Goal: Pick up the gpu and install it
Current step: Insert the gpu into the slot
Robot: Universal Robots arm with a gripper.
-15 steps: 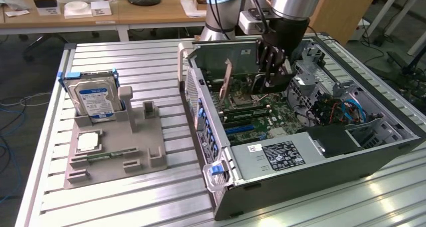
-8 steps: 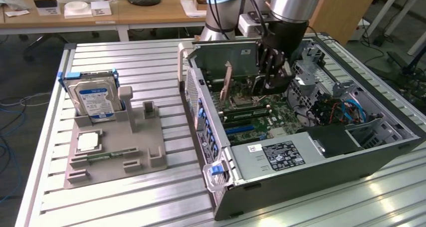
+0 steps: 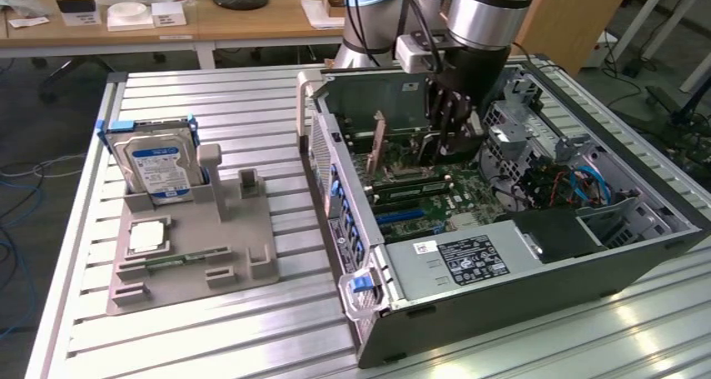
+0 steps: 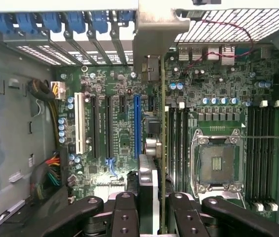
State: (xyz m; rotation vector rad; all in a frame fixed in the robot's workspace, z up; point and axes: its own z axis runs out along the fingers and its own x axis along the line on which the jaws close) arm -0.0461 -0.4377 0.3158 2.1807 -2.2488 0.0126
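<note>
While you look down from the wrist, these are the margins around the card.

Hand: your hand (image 4: 160, 210) is nearly closed, its fingers (image 4: 125, 212) pressing both faces of the gpu (image 4: 162, 148), which stands on edge between them.

Gpu: it hangs inside the open computer case (image 3: 622, 258), edge-on over the motherboard (image 4: 122, 128); its pale end bracket (image 4: 154, 42) lies far ahead of the hand, up against the rear slot wall.

Room to one side: the blue slot (image 4: 137, 126) runs parallel, just beside the card's edge, with dark slots and a white slot (image 4: 79, 123) further off.

Room to the other side: memory slots (image 4: 179, 143) lie close along the card, and the processor socket (image 4: 217, 163) sits beyond them.

Case edges: in the exterior view the arm (image 3: 478, 29) comes down between the case's rear wall and the drive cage (image 3: 528, 133), with little spare room.

Hard to make out: you cannot tell whether the card's lower edge touches any slot; the fingers cover its near end.

Outside the case: the hard drive (image 3: 156, 167) stands in a grey holder (image 3: 195, 254) on the counter (image 3: 222, 346), well apart.
</note>
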